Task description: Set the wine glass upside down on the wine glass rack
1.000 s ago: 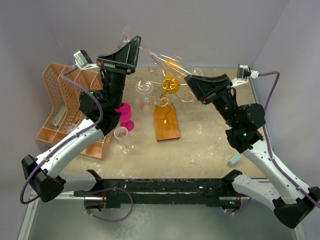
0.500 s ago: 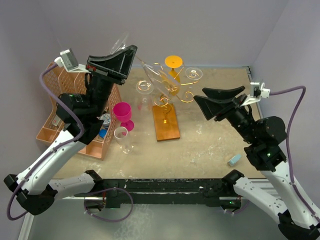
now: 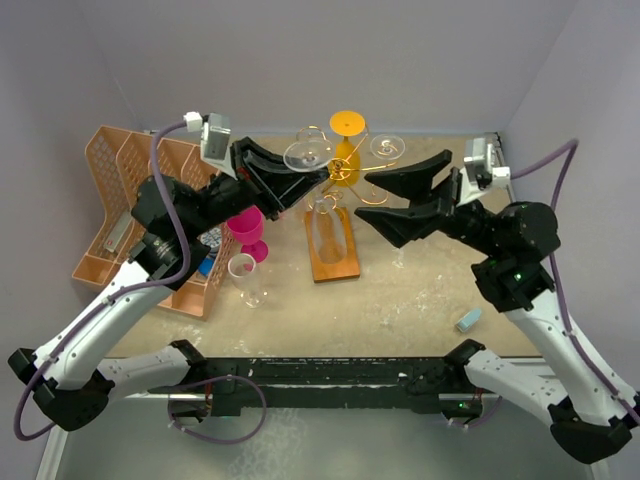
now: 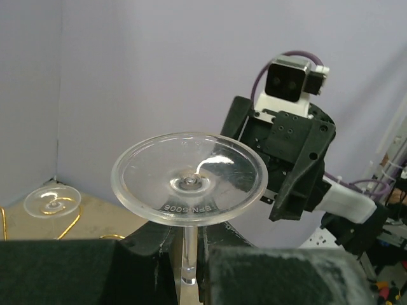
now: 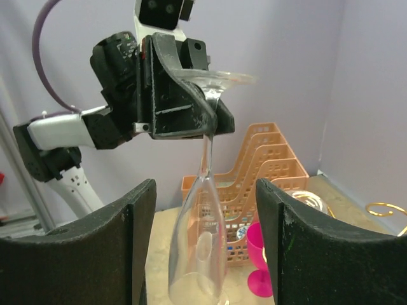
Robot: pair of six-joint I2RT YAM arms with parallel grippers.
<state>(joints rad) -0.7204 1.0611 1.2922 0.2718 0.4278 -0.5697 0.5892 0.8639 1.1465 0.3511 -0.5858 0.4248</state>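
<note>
The clear wine glass hangs upside down, its foot (image 3: 308, 155) on top and its bowl (image 3: 326, 235) over the rack's wooden base (image 3: 338, 262). My left gripper (image 3: 316, 178) is shut on the stem just under the foot (image 4: 189, 180); the stem (image 4: 188, 257) sits between my left gripper's (image 4: 187, 264) fingers. The gold wire rack (image 3: 352, 190) stands just right of the glass. An orange glass (image 3: 347, 150) and a clear glass (image 3: 387, 147) hang on it. My right gripper (image 3: 362, 200) is open, facing the bowl (image 5: 202, 254), which shows between my right gripper's (image 5: 205, 213) fingers without touching them.
The peach lattice organiser (image 3: 130, 200) stands at the left and shows in the right wrist view (image 5: 264, 168). A pink glass (image 3: 246, 226) and a clear glass (image 3: 246, 277) stand beside it. A small grey-blue block (image 3: 467, 321) lies at the right.
My left arm swung down and right, turning the glass from tilted to hanging upside down over the wooden base. My right gripper moved left toward the bowl, still open.
</note>
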